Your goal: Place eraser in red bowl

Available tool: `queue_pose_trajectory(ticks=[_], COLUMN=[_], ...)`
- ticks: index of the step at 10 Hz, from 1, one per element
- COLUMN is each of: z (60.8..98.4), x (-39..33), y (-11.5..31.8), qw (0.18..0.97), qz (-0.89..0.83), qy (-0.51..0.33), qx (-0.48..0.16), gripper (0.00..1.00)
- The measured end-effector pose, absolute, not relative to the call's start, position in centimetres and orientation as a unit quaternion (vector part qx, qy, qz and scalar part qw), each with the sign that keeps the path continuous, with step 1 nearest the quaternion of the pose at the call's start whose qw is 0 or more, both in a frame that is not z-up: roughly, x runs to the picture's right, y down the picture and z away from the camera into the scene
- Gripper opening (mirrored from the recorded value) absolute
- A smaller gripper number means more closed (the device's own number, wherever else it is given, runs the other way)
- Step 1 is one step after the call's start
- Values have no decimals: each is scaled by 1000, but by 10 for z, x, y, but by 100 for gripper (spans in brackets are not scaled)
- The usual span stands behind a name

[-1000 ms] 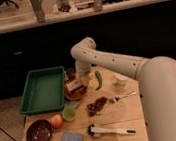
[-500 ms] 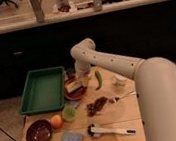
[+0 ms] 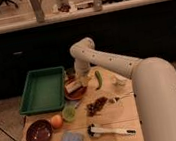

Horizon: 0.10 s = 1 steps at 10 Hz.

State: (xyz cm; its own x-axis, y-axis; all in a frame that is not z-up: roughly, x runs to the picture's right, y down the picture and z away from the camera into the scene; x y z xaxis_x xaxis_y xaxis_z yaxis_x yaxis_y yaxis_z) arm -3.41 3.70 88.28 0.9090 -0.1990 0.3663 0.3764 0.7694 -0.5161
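Eraser (image 3: 74,86): small rectangular block, pale tan top over dark underside, lying inside the red bowl (image 3: 71,93), a shallow orange-red dish just right of the green tray (image 3: 43,89). Gripper (image 3: 82,79): directly above the bowl's far rim; finger state cannot be told.

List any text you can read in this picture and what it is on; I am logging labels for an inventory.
None can be read.
No lettering shows on the green tray, the red bowl, the eraser lying in it, the blue-grey sponge or the white-handled tool.
The gripper, just above the red bowl, shows no marking either.
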Motion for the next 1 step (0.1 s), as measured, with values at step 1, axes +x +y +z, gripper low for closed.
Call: queue_pose_trajectory(ticks=[1], z=[883], x=[-33], y=[36], qw=[929], qz=[-156], qy=[-146], qx=[-303], gripper=[75])
